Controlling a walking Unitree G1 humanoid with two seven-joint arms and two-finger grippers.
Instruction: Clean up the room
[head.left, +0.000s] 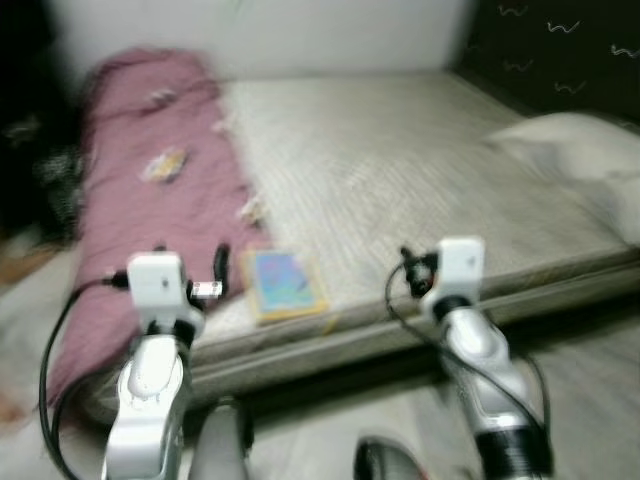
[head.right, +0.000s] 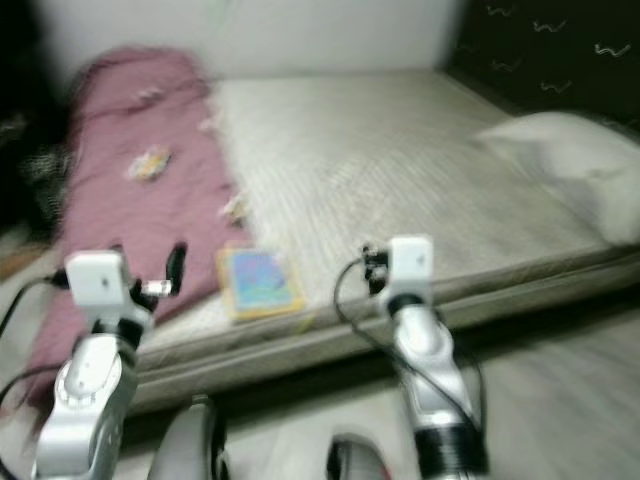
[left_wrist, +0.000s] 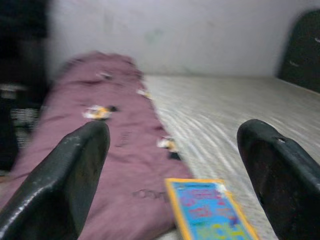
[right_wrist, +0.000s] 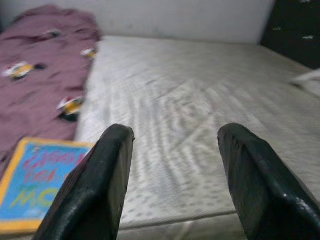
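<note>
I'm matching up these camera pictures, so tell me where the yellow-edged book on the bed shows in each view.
Left eye view: book near the mattress's front edge, between both arms.
Right eye view: same spot, beside the maroon blanket.
Left wrist view: bottom centre, between the open fingers.
Right wrist view: lower left corner.
Shared landmark: the maroon blanket.
</note>
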